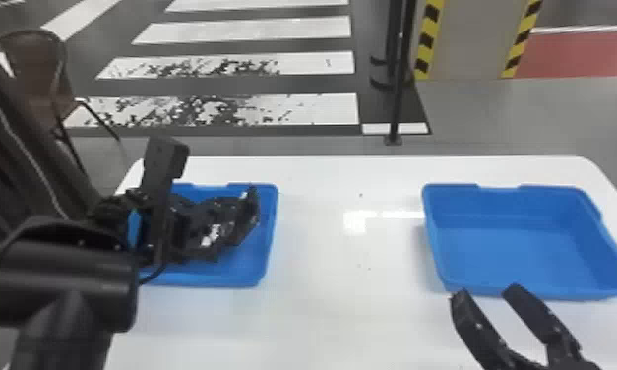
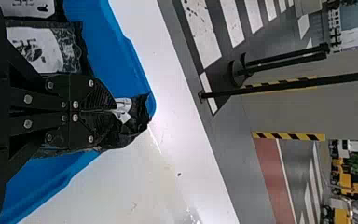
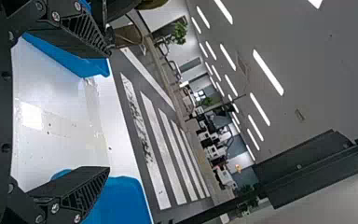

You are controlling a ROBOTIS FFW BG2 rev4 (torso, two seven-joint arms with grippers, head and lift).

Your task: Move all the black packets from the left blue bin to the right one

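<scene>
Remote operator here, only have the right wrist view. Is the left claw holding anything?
Observer: Yes. In the left wrist view, the left claw is shut on a black packet.

Operator: Over the table or over a bin?

Observer: The head view puts it over the left blue bin, with the packet's end towards that bin's right-hand side.

Operator: Any more to pick after this one?

Observer: At least two. The left wrist view shows two other black packets with white labels, one beside the other, in the left blue bin. Can't tell if more lie hidden behind the claw.
</scene>
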